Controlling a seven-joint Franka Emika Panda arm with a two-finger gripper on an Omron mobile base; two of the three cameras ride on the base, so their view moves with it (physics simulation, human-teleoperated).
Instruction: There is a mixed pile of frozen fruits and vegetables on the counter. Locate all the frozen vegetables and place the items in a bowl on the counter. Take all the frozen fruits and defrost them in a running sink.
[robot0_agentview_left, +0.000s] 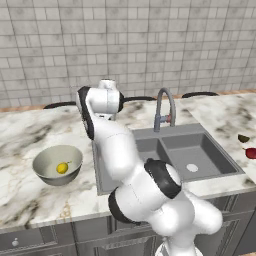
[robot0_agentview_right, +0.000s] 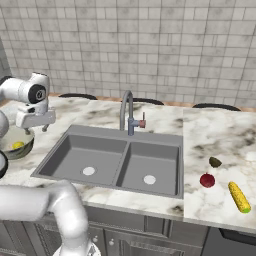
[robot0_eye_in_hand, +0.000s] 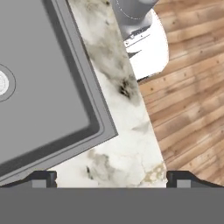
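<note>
- Left base view: the bowl (robot0_agentview_left: 57, 165) sits on the counter (robot0_agentview_left: 25, 135) left of the sink (robot0_agentview_left: 165, 155), a small yellow piece (robot0_agentview_left: 62, 168) inside it.
- Right base view: the gripper (robot0_agentview_right: 37, 130) hangs to the right of the bowl; an olive-brown lump (robot0_agentview_right: 215, 162), red fruit (robot0_agentview_right: 207, 180) and corn cob (robot0_agentview_right: 239, 197) lie right of the sink.
- Hand view: fingertips (robot0_eye_in_hand: 43, 178) stand wide apart, empty, over the sink's corner.

A kitchen: marble counter (robot0_agentview_right: 220, 135), double sink (robot0_agentview_right: 115, 160), faucet (robot0_agentview_right: 127, 112), tiled wall (robot0_agentview_right: 150, 45)

Glossy white rounded arm (robot0_agentview_left: 125, 160) with dark joint rings.
</note>
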